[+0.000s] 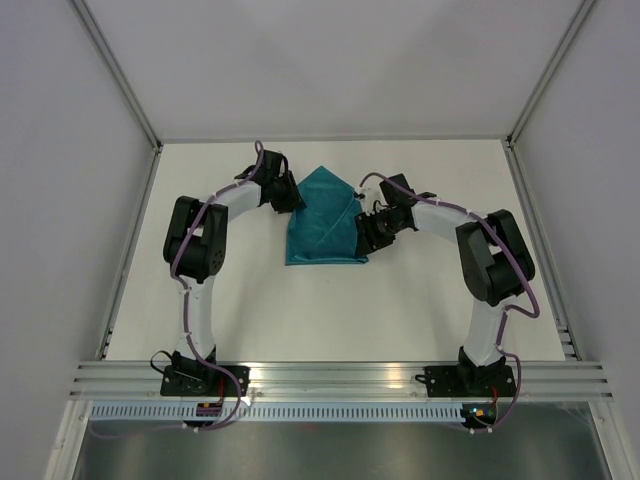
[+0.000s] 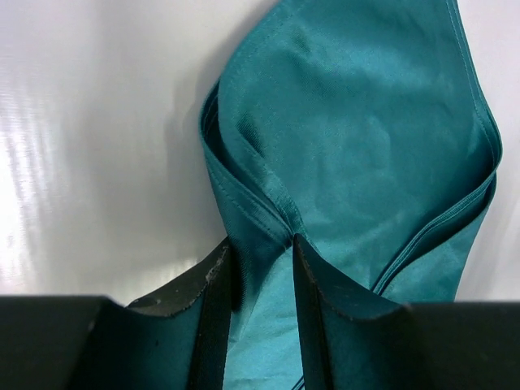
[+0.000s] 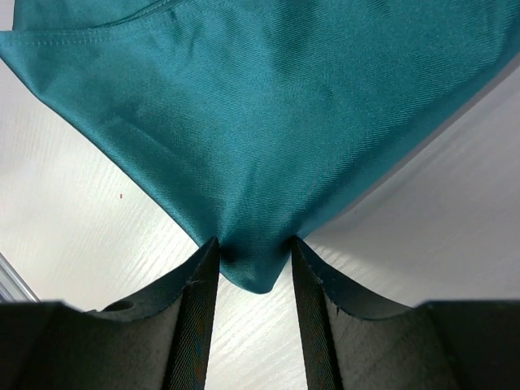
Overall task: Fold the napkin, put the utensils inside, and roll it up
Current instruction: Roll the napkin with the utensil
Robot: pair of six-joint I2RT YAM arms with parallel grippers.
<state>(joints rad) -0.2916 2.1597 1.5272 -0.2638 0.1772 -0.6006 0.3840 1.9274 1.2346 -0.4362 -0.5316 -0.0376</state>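
Napkin [image 1: 322, 222], plain teal, left jaws open around folded edge, right jaws open around corner

We're looking at the napkin [image 1: 325, 222], a dark teal cloth with thin hemmed edges, partly folded into a rough pointed shape with its layers overlapping. One bunched fold sits between the jaws of the left gripper [image 2: 262, 252], with doubled hems curving away beyond them. A corner tip lies between the open jaws of the right gripper [image 3: 253, 253], and the cloth fans out smooth from there.
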